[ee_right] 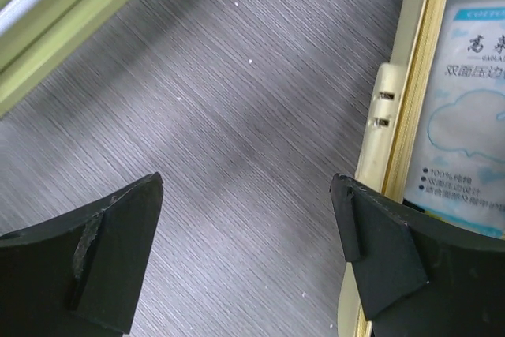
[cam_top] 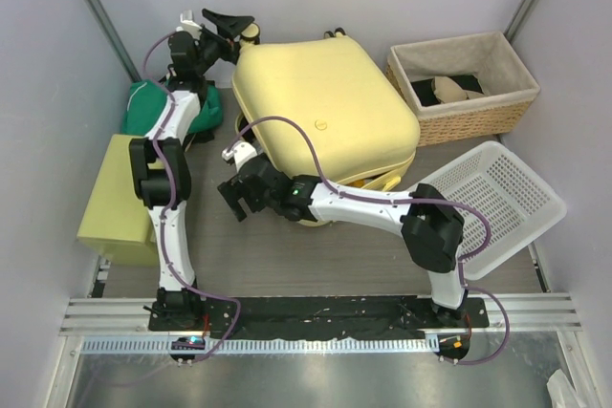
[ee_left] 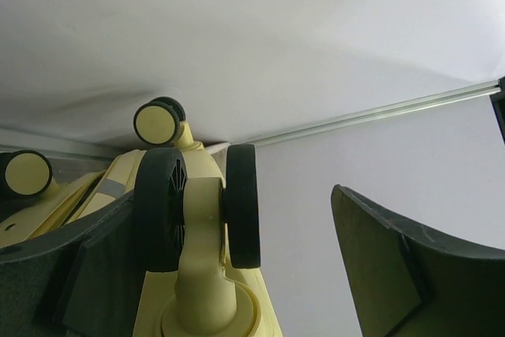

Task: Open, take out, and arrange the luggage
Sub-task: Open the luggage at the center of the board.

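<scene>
Luggage [cam_top: 325, 107] sits mid-table [cam_top: 316, 255], looks stiff, slick and bulky, so I'd grab the lid's edge, not the smooth shell; left gripper [cam_top: 229, 31] by the wheels [ee_left: 197, 207] and right gripper [ee_right: 246, 181] both gape, empty.

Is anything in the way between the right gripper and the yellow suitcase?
Nothing visible does. The open right gripper hangs beside the rim of the luggage, with only bare table between them.
</scene>
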You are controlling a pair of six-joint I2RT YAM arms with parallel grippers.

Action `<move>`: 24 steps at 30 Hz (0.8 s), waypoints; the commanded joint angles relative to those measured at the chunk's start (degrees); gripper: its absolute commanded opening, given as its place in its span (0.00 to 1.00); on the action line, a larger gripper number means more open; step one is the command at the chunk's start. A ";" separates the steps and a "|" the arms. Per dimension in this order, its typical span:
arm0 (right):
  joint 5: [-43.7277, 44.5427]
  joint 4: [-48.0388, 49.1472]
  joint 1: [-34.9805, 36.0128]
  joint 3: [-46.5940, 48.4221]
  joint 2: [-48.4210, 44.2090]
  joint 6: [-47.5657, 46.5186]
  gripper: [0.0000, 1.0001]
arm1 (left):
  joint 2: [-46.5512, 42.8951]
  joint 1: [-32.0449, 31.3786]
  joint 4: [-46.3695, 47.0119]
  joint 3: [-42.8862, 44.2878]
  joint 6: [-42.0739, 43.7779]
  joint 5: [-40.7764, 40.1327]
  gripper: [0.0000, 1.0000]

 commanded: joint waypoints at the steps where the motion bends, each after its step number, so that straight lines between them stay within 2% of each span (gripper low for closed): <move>1: -3.39 3.08 -2.09 -0.92 -2.22 0.93 0.96 | -2.24 -1.30 13.99 9.92 -3.05 -2.85 0.91; 4: -5.95 3.87 -2.18 -0.84 -1.25 1.45 0.96 | -1.79 -1.65 13.73 11.16 -3.31 -3.46 0.91; 15: -5.96 4.58 -4.99 -2.42 -0.28 4.18 0.96 | -1.79 -1.91 13.20 12.39 -3.31 -4.26 0.92; 18: -1.57 4.84 -6.39 -3.74 -1.68 4.71 0.96 | -2.14 -1.91 13.46 11.08 -3.31 -3.55 0.92; 24: 10.90 4.76 -7.10 -5.85 -6.43 -0.56 0.96 | -3.37 -1.73 15.30 5.19 -2.96 -2.32 0.93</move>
